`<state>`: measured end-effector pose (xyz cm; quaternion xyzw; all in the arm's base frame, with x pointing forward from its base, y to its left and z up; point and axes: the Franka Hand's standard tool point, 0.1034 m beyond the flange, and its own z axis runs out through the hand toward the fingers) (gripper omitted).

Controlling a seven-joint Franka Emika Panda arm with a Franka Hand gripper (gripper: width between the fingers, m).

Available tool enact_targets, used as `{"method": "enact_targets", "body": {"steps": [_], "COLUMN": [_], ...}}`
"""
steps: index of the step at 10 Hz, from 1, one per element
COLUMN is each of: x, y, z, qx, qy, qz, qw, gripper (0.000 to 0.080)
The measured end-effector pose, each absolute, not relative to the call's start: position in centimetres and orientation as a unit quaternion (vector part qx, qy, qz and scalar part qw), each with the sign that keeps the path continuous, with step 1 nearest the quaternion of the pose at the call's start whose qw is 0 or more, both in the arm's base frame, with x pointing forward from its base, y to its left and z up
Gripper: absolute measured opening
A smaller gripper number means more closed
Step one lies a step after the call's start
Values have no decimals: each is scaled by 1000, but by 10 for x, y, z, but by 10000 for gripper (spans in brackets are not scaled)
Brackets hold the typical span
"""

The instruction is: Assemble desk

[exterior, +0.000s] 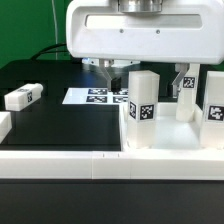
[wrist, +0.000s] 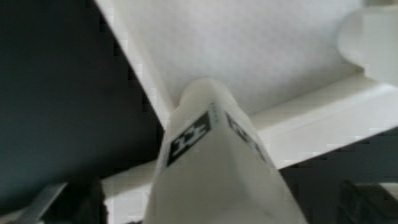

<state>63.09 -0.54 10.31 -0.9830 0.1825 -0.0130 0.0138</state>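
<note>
The white desk top [exterior: 176,137] lies at the exterior view's right. One tagged white leg [exterior: 142,100] stands upright in its near corner, and a second leg [exterior: 215,108] stands at the far right. My gripper [exterior: 144,74] hangs over the first leg's upper end, open, with a finger on each side and clear of it. In the wrist view the leg [wrist: 214,150] runs down the middle between my dark fingers [wrist: 43,203], gripper [wrist: 210,208], onto the desk top [wrist: 231,50]. Another standing leg's round end [wrist: 368,40] shows at another corner.
A loose tagged leg [exterior: 22,96] lies on the black table at the exterior view's left, with another white piece [exterior: 3,125] at the left edge. The marker board [exterior: 92,97] lies behind. A long low white rail [exterior: 60,160] runs along the front.
</note>
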Motion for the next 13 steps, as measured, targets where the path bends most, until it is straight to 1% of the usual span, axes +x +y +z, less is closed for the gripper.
{"method": "enact_targets", "body": {"steps": [3, 6, 8, 9, 10, 13], "x": [633, 634, 634, 634, 634, 633], "y": [-8, -9, -10, -10, -10, -15], "z": [106, 106, 106, 106, 106, 106], "qx": [-998, -1000, -1000, -1000, -1000, -1000], "qy": [58, -24, -23, -23, -18, -5], "qz": [-15, -18, -17, -17, -17, -16], "qw": [-1, -6, -6, -6, -6, -4], "gripper": [649, 649, 387, 387, 289, 290]}}
